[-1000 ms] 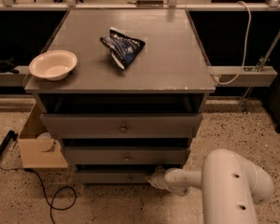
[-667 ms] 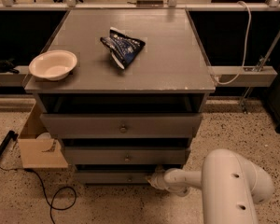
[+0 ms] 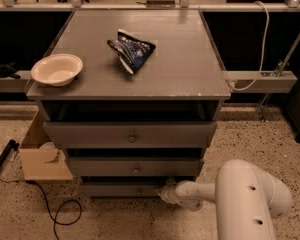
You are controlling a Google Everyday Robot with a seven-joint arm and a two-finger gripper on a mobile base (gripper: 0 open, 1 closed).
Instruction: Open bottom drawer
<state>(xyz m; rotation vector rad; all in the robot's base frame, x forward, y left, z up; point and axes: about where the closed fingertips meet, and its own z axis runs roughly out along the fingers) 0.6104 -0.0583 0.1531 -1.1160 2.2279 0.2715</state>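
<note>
The grey cabinet [image 3: 130, 84] has three drawers. The bottom drawer [image 3: 115, 189] is the lowest, narrowest grey front, with a small round knob [image 3: 138, 191] at its centre. My white arm [image 3: 240, 194] reaches in from the lower right. My gripper [image 3: 165, 193] is at the right end of the bottom drawer's front, right of the knob.
A white bowl [image 3: 57, 69] and a dark blue snack bag [image 3: 132, 51] lie on the cabinet top. An open cardboard box [image 3: 42, 156] stands on the floor to the left. A black cable [image 3: 57, 214] loops on the speckled floor. A rail [image 3: 260, 81] with a white cable runs behind.
</note>
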